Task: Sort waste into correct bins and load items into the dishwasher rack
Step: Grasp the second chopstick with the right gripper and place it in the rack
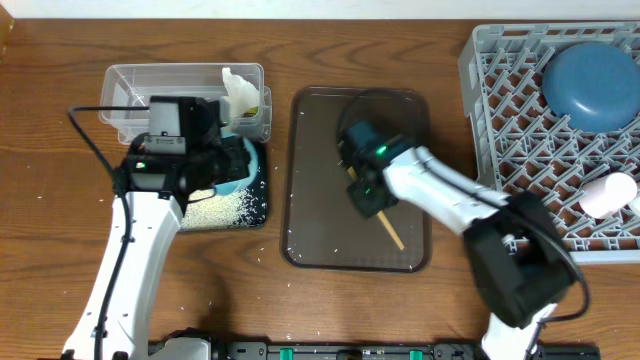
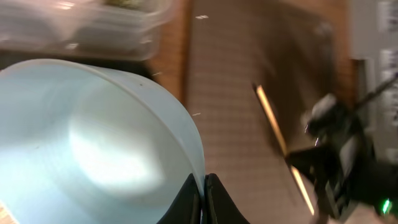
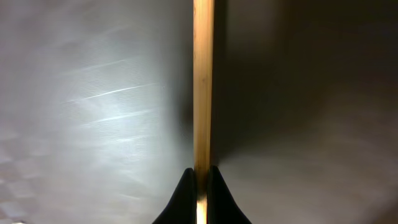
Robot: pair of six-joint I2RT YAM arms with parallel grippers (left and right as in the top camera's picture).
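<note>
Your target is the grey rack (image 1: 510, 130) at the far right; the big blue bowl (image 1: 592, 85) already sits in it, so choose a free stretch of lattice clear of that bowl. Over the brown tray (image 1: 320, 200) the right gripper (image 3: 200, 179) has its jaws closed on a chopstick (image 3: 203, 81) just clear of the tray; the stick runs out past the fingers both ways, so lift slowly and straight up, keep it level, and watch that it does not pivot in the grip. The left gripper (image 2: 203, 185) pinches the rim of the small blue bowl (image 2: 93, 143) over the black tray (image 1: 258, 212), beside the clear tub (image 1: 135, 90); I judge it best to hold that arm steady while the right arm crosses. Rice grains (image 1: 215, 208) lie on the black tray; do not sweep them.
</note>
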